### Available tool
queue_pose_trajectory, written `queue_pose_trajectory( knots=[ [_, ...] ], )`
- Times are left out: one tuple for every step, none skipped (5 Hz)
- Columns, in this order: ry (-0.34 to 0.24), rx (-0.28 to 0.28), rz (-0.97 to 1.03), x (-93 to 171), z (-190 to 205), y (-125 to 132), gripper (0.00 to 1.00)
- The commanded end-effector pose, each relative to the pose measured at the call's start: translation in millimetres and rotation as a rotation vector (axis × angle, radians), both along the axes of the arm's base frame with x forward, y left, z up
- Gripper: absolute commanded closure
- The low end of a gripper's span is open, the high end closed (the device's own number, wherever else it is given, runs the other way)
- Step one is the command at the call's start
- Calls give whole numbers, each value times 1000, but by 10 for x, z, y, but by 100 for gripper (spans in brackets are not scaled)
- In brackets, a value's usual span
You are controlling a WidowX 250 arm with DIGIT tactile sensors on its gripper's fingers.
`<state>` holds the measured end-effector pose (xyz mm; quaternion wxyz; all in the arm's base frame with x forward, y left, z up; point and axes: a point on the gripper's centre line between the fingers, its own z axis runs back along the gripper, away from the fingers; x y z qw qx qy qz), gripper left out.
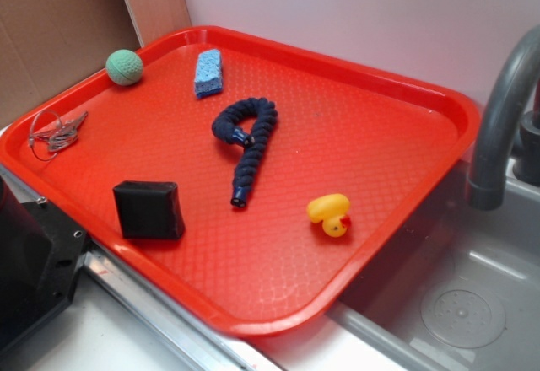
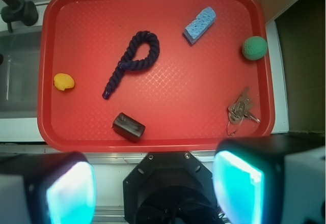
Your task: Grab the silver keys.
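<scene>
Six things lying on the red tray (image 1: 439, 101): the silver keys (image 1: 55, 132) resting near its left rim in the exterior view, just in front of the green ball (image 1: 124, 67), with a blue sponge (image 1: 208, 72), a dark rope (image 1: 247, 143), a black block (image 1: 149, 209) and a yellow duck (image 1: 330, 215) spread well apart from them. Hovering high above the near edge of the tray, the gripper (image 2: 153, 183), with its two fingers (image 2: 69, 193) standing wide apart and holding nothing. Judging the step in hand: travelling over to the keys, which in the wrist view are lying toward the right rim (image 2: 243, 111), below the ball (image 2: 254, 48). Probably best coming down with the jaws straddling the flat bunch rather than the thin wire ring (the ring looking too slim to pinch well), and keeping clear of the raised tray edge close beside it. Showing in the exterior view: the grey faucet (image 1: 498, 118) and the sink (image 1: 456, 303) at the right, but no gripper at all. Showing only in the wrist view: the fingers themselves and the whole tray from above, so giving the better idea of how the keys are lying against the rim.
</scene>
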<state>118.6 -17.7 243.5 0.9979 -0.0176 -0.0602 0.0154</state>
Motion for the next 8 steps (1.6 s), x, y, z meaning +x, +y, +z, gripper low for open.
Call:
queue_pose_trajectory(
  knots=[
    [0,0,0,0,0,0,0],
    [-6,87,94,32,-210,231,0],
    [-5,120,302,-63,-402,582,0],
    [-10,144,417,-143,-614,849,0],
    [-114,112,352,-146,-974,1126,0],
    [-129,116,273,34,-1195,1152,0],
    [-101,131,229,127,-1394,1120,0],
    [-59,120,204,245,-1620,1126,0]
  ],
)
